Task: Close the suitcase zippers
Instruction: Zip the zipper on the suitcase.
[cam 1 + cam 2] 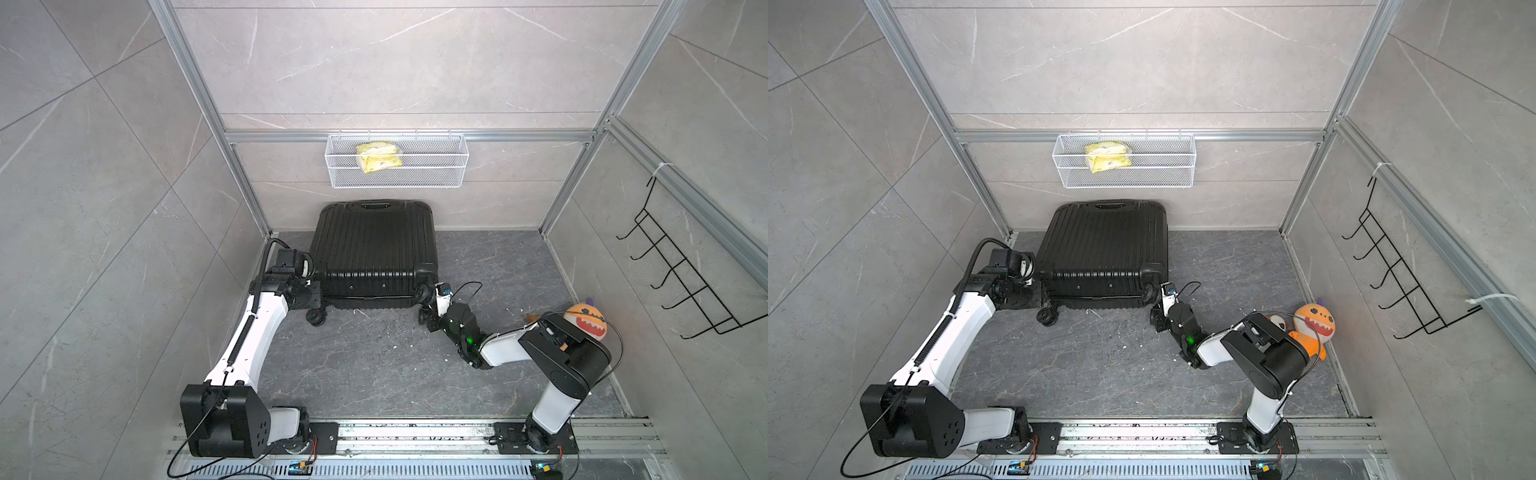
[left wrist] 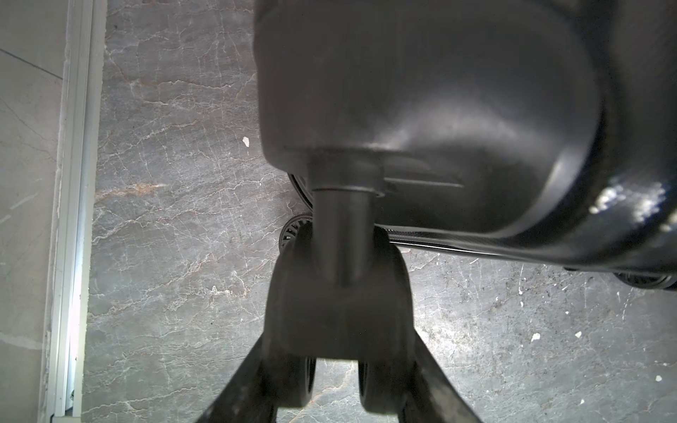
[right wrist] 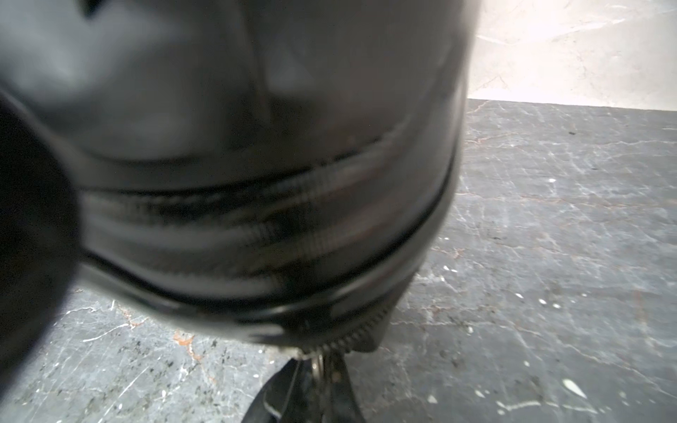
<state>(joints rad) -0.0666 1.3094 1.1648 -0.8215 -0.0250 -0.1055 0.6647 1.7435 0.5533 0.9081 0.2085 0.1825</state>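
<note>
Though both top views hide it | right pincer (image 3: pixel 322 370) pinches zipper pull (image 3: pixel 318 360) | left pincer (image 2: pixel 339 348) clamps wheel (image 2: pixel 296 381)

A white wire-mesh basket (image 1: pixel 436 174) hung on the back wall at twelve o'clock, holding a yellow packet (image 1: pixel 379 157). An orange plush monster (image 1: pixel 1312 328) sat at four o'clock. A black wire hook rack (image 1: pixel 685 261) hung at three o'clock.

Glossy ribbed suitcase (image 1: pixel 374 245) shell — metal zipper pull (image 3: pixel 319 362) — matt stone floor (image 1: pixel 374 374)
</note>
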